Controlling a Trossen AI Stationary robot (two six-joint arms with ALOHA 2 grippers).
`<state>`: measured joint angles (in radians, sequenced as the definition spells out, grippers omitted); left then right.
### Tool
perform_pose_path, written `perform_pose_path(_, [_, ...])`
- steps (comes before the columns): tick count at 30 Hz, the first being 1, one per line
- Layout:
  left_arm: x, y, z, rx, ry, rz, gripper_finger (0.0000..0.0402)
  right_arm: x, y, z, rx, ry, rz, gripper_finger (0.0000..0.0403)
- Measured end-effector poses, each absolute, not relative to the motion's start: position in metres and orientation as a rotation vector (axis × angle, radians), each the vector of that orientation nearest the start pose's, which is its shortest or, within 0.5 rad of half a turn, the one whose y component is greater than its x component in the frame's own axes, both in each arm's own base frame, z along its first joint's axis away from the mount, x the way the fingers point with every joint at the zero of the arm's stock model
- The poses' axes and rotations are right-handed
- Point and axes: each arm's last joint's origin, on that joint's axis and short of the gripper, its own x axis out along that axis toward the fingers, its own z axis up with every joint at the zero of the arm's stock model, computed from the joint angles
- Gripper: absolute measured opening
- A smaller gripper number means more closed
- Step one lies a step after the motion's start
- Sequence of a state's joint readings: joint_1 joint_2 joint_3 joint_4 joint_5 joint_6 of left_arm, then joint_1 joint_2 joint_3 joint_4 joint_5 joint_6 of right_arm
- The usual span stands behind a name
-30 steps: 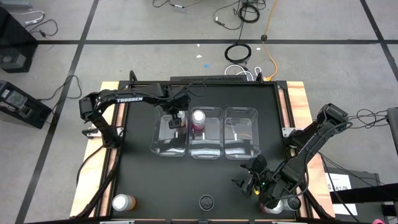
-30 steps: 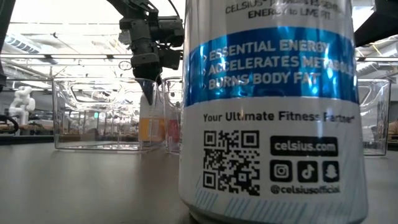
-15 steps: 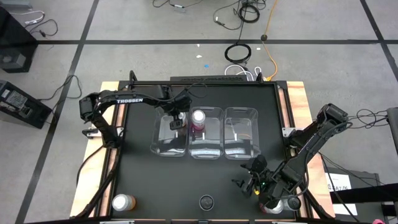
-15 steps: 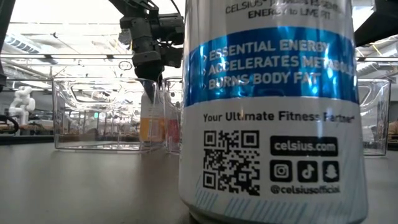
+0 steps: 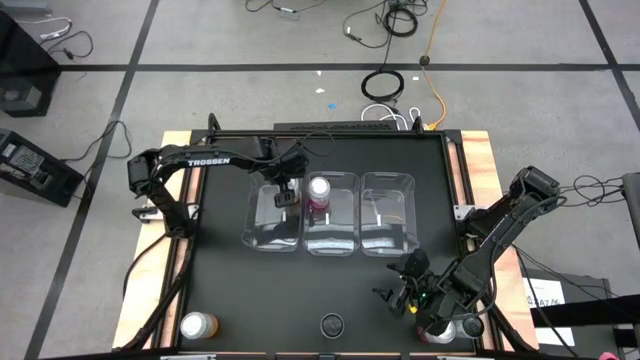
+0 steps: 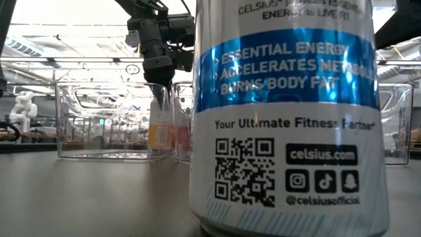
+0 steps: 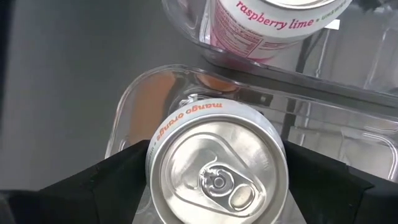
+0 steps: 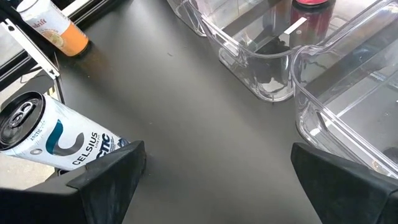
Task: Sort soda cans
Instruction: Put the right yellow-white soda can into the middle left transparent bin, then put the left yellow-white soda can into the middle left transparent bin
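Note:
My left gripper [image 5: 285, 195] is open over the left clear bin [image 5: 258, 228]. Its fingers stand on either side of the upper part of an orange "mango orange" can [image 7: 217, 168], which stands upright on the bin floor [image 6: 161, 135]. A pink can [image 5: 319, 190] stands in the middle bin. A second orange can [image 5: 197, 325] and a silver can [image 5: 332, 325] stand on the table near the front edge. My right gripper [image 5: 405, 292] is open and empty above the table at the front right. The silver can [image 8: 50, 134] lies ahead of it.
A third clear bin [image 5: 388, 215] stands to the right of the other two. Another can [image 5: 447, 333] is partly hidden under my right arm at the front right corner. The silver can [image 6: 283, 118] fills much of the low view.
My left gripper has gone up a little over the left bin. The orange can has stayed standing on the bin floor.

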<state>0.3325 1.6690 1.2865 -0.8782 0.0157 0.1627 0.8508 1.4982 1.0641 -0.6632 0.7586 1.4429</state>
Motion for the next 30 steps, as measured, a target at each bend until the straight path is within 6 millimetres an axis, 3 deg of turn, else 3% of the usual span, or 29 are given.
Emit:
perform_pose_path(5, [0.307,0.106,0.238,-0.069,1.271,0.187,0.0360,0.205,0.204,0.239,0.584,0.618,-0.435,0.0398])
perform_pose_path(10, [0.305,0.105,0.238,-0.063,1.290,0.177,0.0396,0.205,0.204,0.239,0.584,0.618,-0.435,0.0398])
perform_pose_path(16, [0.303,0.106,0.238,-0.034,1.326,0.190,0.0384,0.205,0.204,0.239,0.579,0.619,-0.433,0.0398])
perform_pose_path(24, [0.293,0.103,0.255,-0.044,1.448,0.183,0.0382,0.205,0.204,0.239,0.557,0.623,-0.426,0.0398])
perform_pose_path(30, [0.278,0.097,0.263,-0.159,1.575,0.230,0.0382,0.205,0.204,0.239,0.542,0.626,-0.420,0.0398])
